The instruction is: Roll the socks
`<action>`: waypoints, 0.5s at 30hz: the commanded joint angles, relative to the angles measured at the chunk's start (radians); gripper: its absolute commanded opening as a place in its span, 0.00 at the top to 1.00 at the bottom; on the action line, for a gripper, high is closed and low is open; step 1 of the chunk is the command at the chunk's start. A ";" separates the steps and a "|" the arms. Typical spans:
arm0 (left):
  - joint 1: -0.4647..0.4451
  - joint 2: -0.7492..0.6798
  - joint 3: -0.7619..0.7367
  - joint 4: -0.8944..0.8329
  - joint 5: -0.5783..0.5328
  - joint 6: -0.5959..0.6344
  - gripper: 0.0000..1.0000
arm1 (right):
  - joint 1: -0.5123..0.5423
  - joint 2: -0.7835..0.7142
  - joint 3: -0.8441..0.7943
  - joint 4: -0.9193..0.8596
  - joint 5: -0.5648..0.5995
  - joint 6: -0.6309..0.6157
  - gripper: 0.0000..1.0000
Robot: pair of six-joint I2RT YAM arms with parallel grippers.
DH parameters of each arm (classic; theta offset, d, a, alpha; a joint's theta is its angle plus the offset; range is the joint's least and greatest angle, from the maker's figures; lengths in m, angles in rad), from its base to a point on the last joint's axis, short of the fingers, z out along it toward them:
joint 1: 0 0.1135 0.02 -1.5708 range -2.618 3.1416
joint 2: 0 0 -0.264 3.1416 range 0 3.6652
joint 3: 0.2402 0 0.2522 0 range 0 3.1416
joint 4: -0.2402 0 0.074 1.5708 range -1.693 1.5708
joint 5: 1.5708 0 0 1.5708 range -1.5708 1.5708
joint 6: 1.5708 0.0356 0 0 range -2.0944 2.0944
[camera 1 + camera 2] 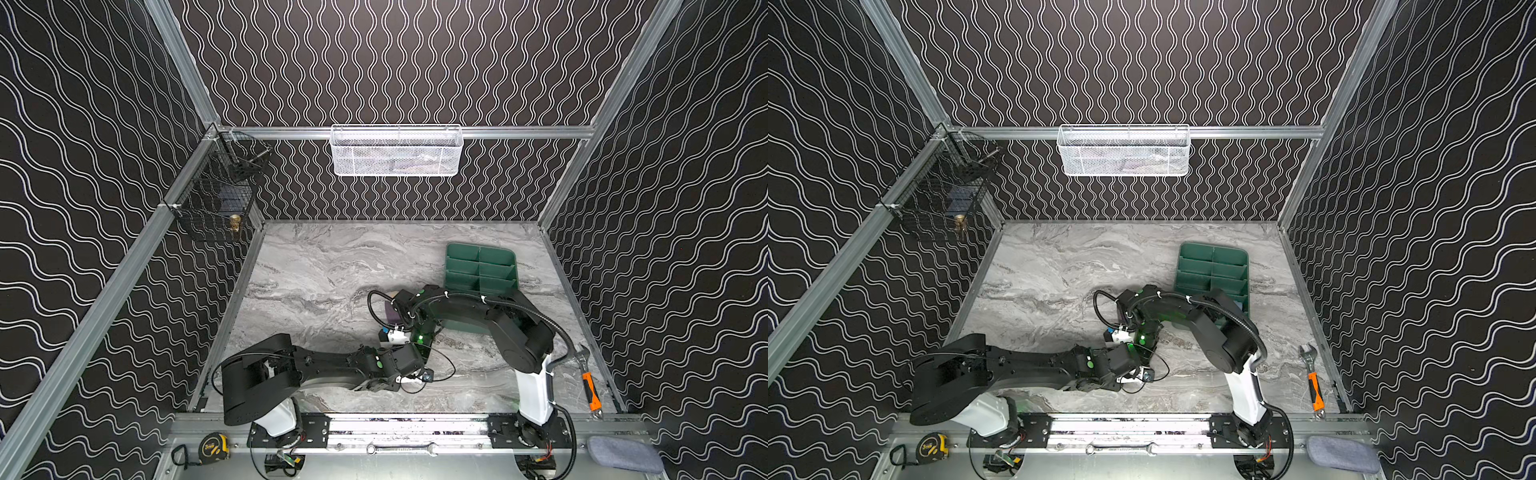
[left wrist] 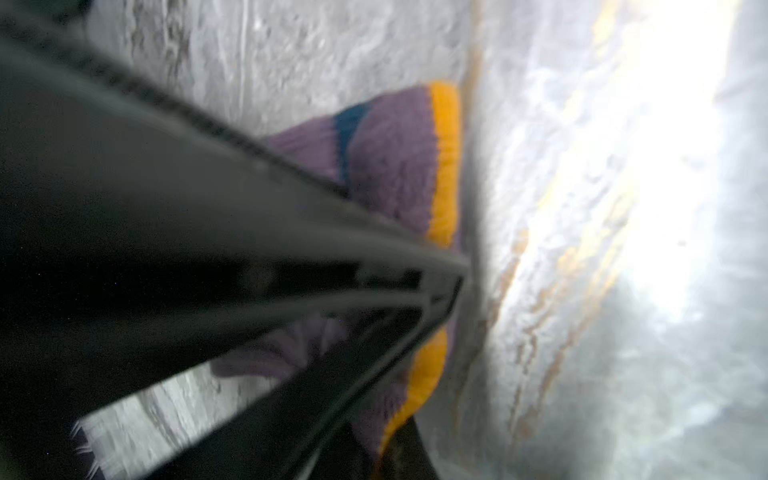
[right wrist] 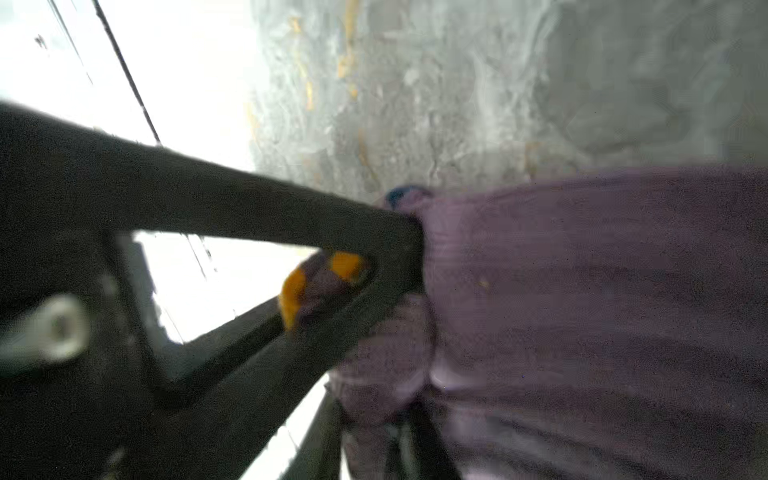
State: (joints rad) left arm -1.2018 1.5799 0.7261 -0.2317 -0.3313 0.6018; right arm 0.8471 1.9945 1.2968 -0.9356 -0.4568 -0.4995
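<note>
A purple ribbed sock (image 2: 390, 166) with an orange band and a navy stripe lies bunched on the marble table. My left gripper (image 2: 457, 272) is shut on it, the two fingers meeting over the fabric near the orange edge. In the right wrist view the same sock (image 3: 582, 291) fills the right side. The fingers of my right gripper (image 3: 415, 340) stand apart with a fold of the sock between them. In a top view both wrists meet at mid-table over a patch of the purple sock (image 1: 390, 312). The arms hide both sets of fingertips there.
A green divided tray (image 1: 480, 266) sits behind the right arm. An orange-handled wrench (image 1: 590, 386) lies at the right edge. A white mesh basket (image 1: 397, 149) and a black wire basket (image 1: 216, 195) hang on the walls. A tape measure (image 1: 214, 446) and a grey-blue pad (image 1: 623, 453) rest in front.
</note>
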 commanded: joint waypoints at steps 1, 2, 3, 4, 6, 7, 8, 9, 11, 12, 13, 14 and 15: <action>0.005 0.011 -0.011 0.063 0.074 -0.035 1.00 | -0.016 -0.054 -0.046 0.160 0.100 0.035 0.62; 0.005 0.009 -0.016 0.064 0.078 -0.034 1.00 | -0.025 -0.088 -0.059 0.175 0.104 0.040 0.58; 0.005 0.014 -0.015 0.062 0.083 -0.033 1.00 | -0.036 -0.143 -0.073 0.192 0.108 0.045 0.53; 0.006 0.019 -0.014 0.063 0.082 -0.037 1.00 | -0.046 -0.179 -0.083 0.205 0.109 0.047 0.45; 0.007 0.029 -0.008 0.055 0.099 -0.037 1.00 | -0.072 -0.265 -0.107 0.232 0.106 0.051 0.43; 0.007 0.032 -0.006 0.054 0.104 -0.040 1.00 | -0.087 -0.302 -0.117 0.244 0.108 0.055 0.43; 0.008 0.036 -0.003 0.050 0.110 -0.042 1.00 | -0.103 -0.341 -0.127 0.259 0.114 0.061 0.43; 0.012 0.040 0.003 0.039 0.128 -0.039 1.00 | -0.123 -0.377 -0.137 0.272 0.122 0.068 0.42; 0.017 0.052 0.013 0.015 0.148 -0.040 1.00 | -0.154 -0.459 -0.168 0.321 0.169 0.092 0.40; 0.022 0.057 0.030 -0.014 0.170 -0.041 1.00 | -0.172 -0.499 -0.186 0.349 0.210 0.111 0.39; 0.026 0.061 0.039 -0.035 0.179 -0.045 1.00 | -0.188 -0.530 -0.200 0.374 0.252 0.125 0.39; 0.035 0.061 0.047 -0.056 0.188 -0.050 1.00 | -0.204 -0.565 -0.215 0.402 0.312 0.153 0.37; 0.047 0.058 0.057 -0.080 0.209 -0.056 1.00 | -0.229 -0.599 -0.227 0.425 0.353 0.178 0.36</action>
State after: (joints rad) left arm -1.1706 1.6295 0.7727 -0.1570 -0.2516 0.5751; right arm 0.6502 1.4540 1.0904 -0.6212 -0.2413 -0.3920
